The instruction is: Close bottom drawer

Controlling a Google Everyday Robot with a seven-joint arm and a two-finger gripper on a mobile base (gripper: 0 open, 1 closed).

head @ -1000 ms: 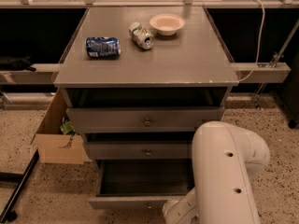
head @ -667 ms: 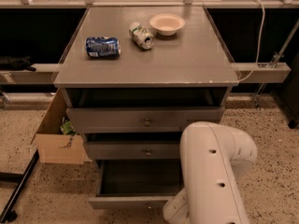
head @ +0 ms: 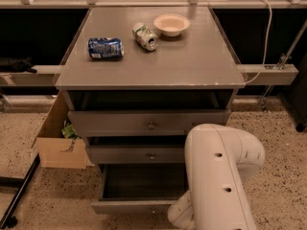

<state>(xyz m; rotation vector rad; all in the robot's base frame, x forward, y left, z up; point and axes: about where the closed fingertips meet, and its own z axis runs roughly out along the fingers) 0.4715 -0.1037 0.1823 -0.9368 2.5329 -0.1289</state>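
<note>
The bottom drawer of the grey cabinet stands pulled out, its dark empty inside showing and its small knob near the lower edge of the view. Above it are the middle drawer and the top drawer, each slightly out. My white arm rises from the lower edge and covers the right part of the bottom drawer. The gripper is near the lower edge of the view.
On the cabinet top lie a blue can, a green-and-white can and a pale bowl. An open cardboard box sits on the speckled floor at the cabinet's left. A black bar crosses the lower left.
My white arm has shifted left, covering more of the bottom drawer's right side. The drawers and the things on top have not moved.
</note>
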